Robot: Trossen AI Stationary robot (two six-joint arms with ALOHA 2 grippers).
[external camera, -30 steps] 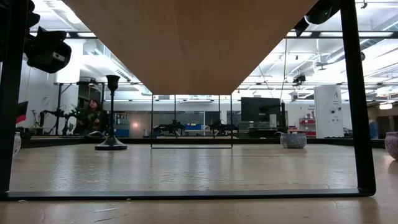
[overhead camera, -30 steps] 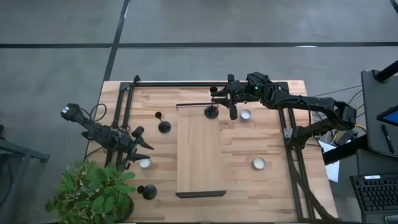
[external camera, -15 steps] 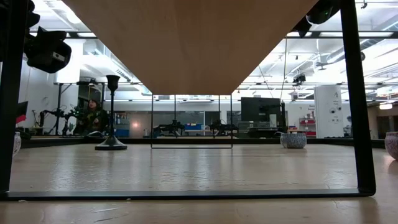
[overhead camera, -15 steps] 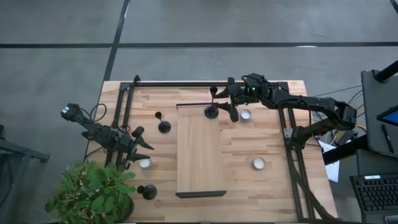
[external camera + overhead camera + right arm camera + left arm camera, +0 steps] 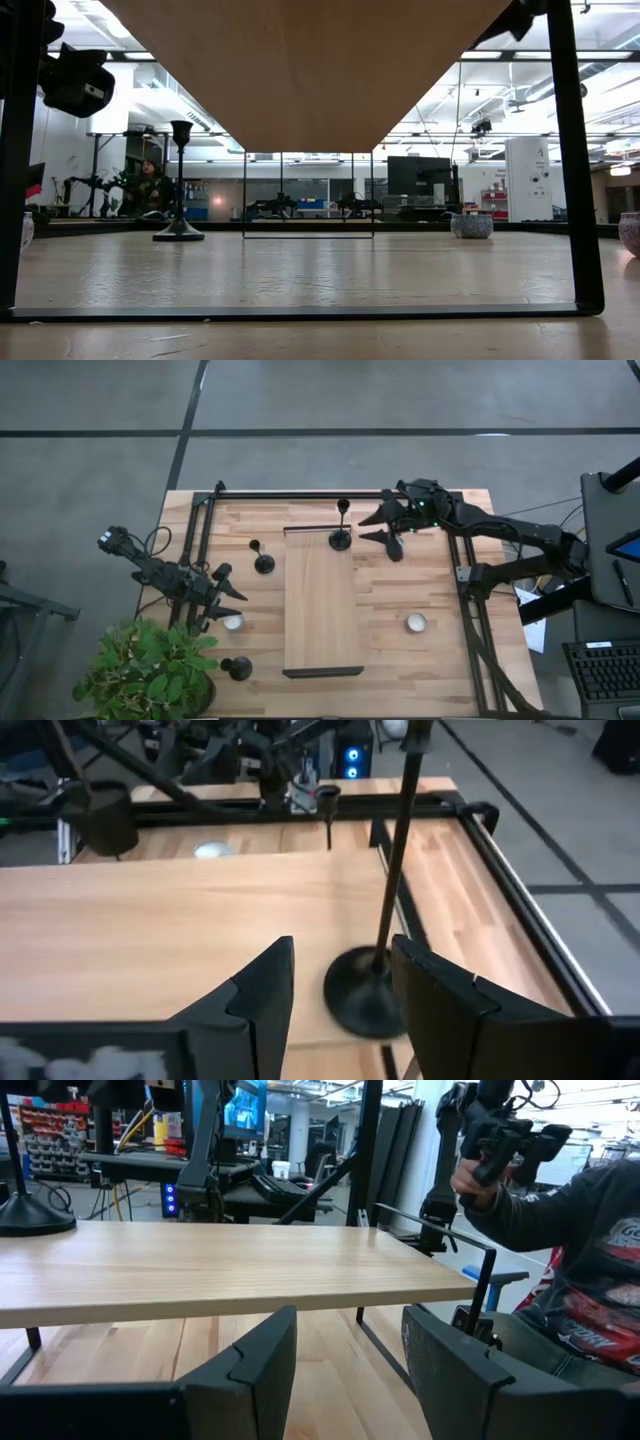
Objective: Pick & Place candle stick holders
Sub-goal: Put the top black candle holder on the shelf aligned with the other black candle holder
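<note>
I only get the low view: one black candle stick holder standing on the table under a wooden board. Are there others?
Observer: Three in all. The first holder stands on top of the raised board, the second holder on the table left of it, the third holder by the potted plant.
Operator: Is anything gripping the one on top?
Observer: No. The right tool is open just beside it, not touching.
Operator: And the other arm?
Observer: The left tool is open too, waiting at the table's left side near a tealight.
</note>
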